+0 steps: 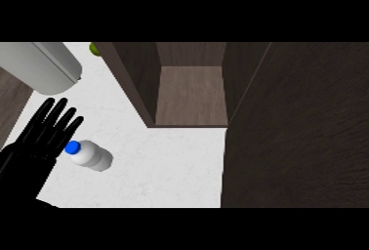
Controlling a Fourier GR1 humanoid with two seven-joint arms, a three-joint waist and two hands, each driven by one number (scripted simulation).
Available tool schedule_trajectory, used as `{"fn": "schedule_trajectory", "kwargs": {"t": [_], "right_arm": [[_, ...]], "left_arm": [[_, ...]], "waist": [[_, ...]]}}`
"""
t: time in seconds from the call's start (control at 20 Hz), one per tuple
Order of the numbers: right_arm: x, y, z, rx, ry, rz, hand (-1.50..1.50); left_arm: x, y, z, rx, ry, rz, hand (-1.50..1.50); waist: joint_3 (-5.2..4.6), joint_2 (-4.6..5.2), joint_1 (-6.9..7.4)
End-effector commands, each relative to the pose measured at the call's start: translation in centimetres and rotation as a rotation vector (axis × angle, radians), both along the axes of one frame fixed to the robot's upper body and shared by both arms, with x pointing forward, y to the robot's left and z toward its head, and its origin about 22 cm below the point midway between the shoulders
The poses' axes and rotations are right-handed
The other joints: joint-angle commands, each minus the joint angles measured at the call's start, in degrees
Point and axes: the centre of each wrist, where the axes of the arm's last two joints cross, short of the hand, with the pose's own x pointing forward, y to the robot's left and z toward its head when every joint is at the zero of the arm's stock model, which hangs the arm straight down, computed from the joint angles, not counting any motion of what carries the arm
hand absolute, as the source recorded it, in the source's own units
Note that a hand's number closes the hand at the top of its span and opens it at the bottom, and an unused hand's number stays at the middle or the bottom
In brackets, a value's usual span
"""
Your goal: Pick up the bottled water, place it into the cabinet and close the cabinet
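At the frame's lower left, the left robot hand (45,133) rests open, fingers straight, its edge just beside the blue cap of the bottled water (92,155), which stands on the white table (169,166) left of the open cabinet (189,95).

Bare table (169,166) lies between the bottled water (92,155) and the open cabinet (191,95); its dark door (299,127) walls off the right.
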Motion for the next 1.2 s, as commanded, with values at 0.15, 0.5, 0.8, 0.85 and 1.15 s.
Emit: {"fn": "schedule_trajectory", "kwargs": {"t": [0.15,0.5,0.8,0.85,1.15], "right_arm": [[-2.7,-0.9,-0.2,0.040,0.040,0.028,-1.50],[-2.6,-1.0,-3.2,0.048,0.026,0.039,-1.50],[-3.9,0.0,-1.4,0.037,0.014,0.039,-1.50],[-4.9,-0.5,-2.2,0.023,0.018,0.033,-1.50],[-4.5,-1.4,-2.2,0.032,0.005,0.039,-1.50]], "left_arm": [[-2.4,3.9,1.7,-0.001,0.064,-0.011,-1.50],[-3.8,5.2,-1.4,-0.002,0.050,0.019,-1.50],[-3.0,6.8,-1.1,0.005,0.049,0.027,-1.50],[-5.3,6.9,-0.4,0.000,0.047,0.023,-1.50],[-6.0,7.6,-3.6,0.006,0.033,0.080,-1.50]], "waist": [[-0.03,0.02,0.03],[-0.03,0.07,0.08],[-0.05,0.09,-0.07],[-0.04,0.01,0.02],[-0.05,0.06,0.11]]}}
